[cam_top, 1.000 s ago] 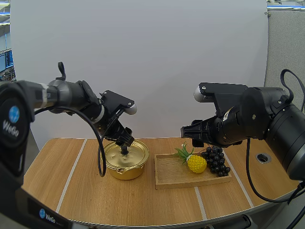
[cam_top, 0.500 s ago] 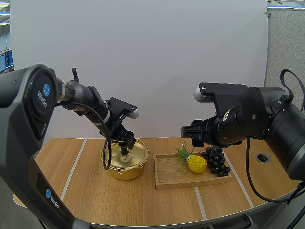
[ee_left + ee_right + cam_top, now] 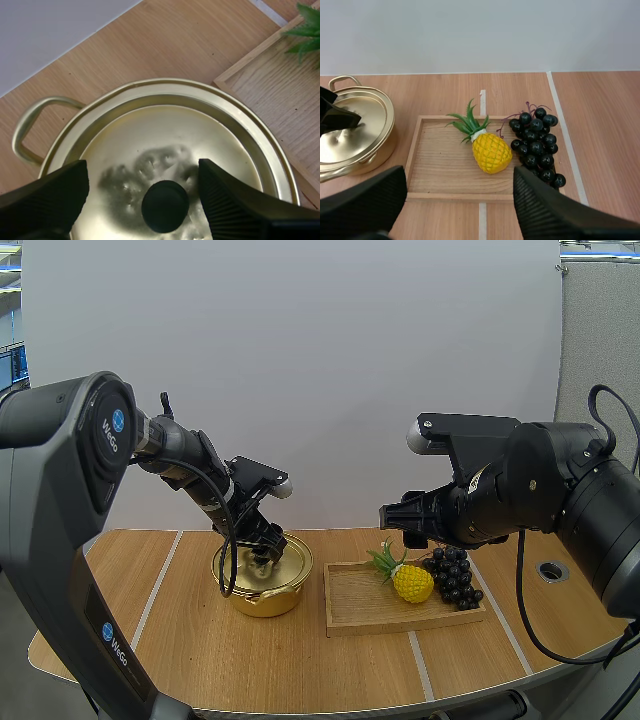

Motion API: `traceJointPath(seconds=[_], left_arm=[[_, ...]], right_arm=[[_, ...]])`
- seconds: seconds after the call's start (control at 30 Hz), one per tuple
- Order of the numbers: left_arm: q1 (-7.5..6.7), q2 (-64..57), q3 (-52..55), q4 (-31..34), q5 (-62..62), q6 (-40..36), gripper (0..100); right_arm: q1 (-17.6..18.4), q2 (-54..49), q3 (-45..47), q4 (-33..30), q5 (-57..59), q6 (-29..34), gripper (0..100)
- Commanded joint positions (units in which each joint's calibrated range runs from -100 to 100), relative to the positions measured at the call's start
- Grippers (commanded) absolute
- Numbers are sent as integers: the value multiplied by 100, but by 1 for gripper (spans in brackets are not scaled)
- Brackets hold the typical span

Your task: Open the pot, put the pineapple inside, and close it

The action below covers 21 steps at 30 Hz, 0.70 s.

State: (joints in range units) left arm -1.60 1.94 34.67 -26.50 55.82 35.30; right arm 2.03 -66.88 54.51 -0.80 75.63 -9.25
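The pineapple [image 3: 491, 152] lies on its side on the wooden tray [image 3: 440, 172], below and just ahead of the right end effector [image 3: 460, 212], whose two fingers stand wide apart with nothing between them. A bunch of grapes [image 3: 537, 147] sits just beside the pineapple, on the side away from the pot. The gold pot [image 3: 265, 598] stands on the worktop [image 3: 200, 640] directly under the left end effector [image 3: 144, 200], with its lid [image 3: 165, 132] on. That end effector is open and low over the lid, one finger on either side of the black knob [image 3: 165, 206], with a gap showing on both sides.
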Motion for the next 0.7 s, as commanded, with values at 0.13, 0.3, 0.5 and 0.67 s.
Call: traceJointPath(seconds=[0.13,0.3,0.5,0.67], left_arm=[[-24,47,-24,-52,338,-17,47],[-24,47,-24,-30,932,-7,0],[-24,-200,-140,100,1490,-16,0],[-24,-769,-505,100,1906,-233,0]], right_arm=[[-22,-10,-32,-37,-35,-4,100],[-22,-10,-32,-37,-35,-4,100],[-22,-10,-32,-37,-35,-4,100],[-22,-10,-32,-37,-35,-4,100]])
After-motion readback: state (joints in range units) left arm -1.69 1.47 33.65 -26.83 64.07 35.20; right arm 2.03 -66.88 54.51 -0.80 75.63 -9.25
